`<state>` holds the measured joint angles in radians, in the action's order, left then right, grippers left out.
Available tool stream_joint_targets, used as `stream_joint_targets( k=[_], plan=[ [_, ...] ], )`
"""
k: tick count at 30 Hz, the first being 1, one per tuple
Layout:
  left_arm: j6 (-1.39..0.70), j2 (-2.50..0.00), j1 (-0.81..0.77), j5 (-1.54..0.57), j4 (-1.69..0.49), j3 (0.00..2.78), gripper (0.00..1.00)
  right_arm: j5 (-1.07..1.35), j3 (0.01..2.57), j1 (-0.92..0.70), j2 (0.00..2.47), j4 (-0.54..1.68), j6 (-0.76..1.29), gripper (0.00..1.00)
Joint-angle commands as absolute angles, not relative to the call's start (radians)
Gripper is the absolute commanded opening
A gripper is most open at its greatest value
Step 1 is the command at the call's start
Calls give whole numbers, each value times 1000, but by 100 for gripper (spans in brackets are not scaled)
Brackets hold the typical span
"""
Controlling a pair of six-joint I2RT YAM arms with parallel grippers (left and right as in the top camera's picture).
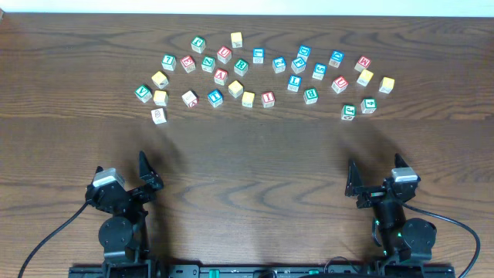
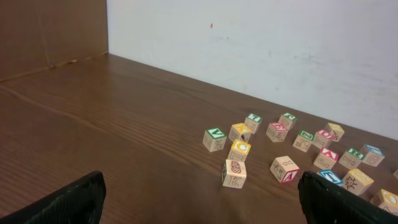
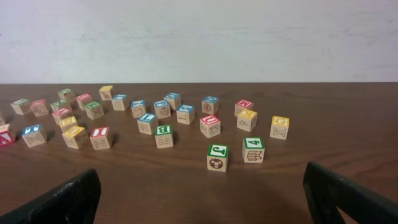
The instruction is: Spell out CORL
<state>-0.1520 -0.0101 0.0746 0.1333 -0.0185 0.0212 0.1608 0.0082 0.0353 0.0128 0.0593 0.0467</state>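
The green-lettered cube [image 1: 241, 67], seemingly showing an R, is lying in the middle of a scatter of wooden letter cubes on the far part of the table [image 1: 247, 170]. The blue-lettered cube [image 1: 293, 83] [image 3: 147, 119], reading like an L, is sitting to its right and a little nearer the arms.

Several cubes are showing yellow tops. The left yellow cube [image 1: 160, 97] [image 2: 240, 148] is carrying a rounded mark that could be an O or a C. The right yellow cube [image 1: 387, 84] [image 3: 280, 122] is carrying a mark too small to read.

Around them, a green B cube [image 3: 163, 132], a red U cube [image 3: 210, 122], a red I cube [image 3: 99, 134] and a green 4 cube [image 3: 253, 145] are reading clearly. A green V cube [image 2: 215, 134] is standing at the left end.

The left gripper [image 1: 122, 166] [image 2: 199, 211] and right gripper [image 1: 374, 166] [image 3: 199, 205] are hovering near the table's front edge, well apart from the cubes. Each has its jaws spread wide and is holding nothing.
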Motion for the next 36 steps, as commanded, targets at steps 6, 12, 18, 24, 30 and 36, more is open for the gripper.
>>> stream_joint_targets(
  k=[6, 12, 18, 24, 30, 36],
  plan=[
    [-134, -4, 72, 143, -59, 4, 97, 164, 6, 42, 10, 61, 36, 99],
    [-134, -4, 72, 143, -59, 4, 97, 163, 6, 42, 10, 62, 36, 99],
    [-135, -4, 72, 142, -54, 4, 98, 168, 6, 42, 10, 47, 55, 99],
    [-134, -6, 72, 112, -60, 32, 97, 167, 6, 42, 10, -9, 53, 99],
    [-135, -70, 72, 112, -60, 104, 98, 165, 9, 42, 11, -23, 43, 99],
    [-134, -241, 72, 85, -64, 245, 98, 164, 23, 43, 20, -77, 43, 99]
  ],
)
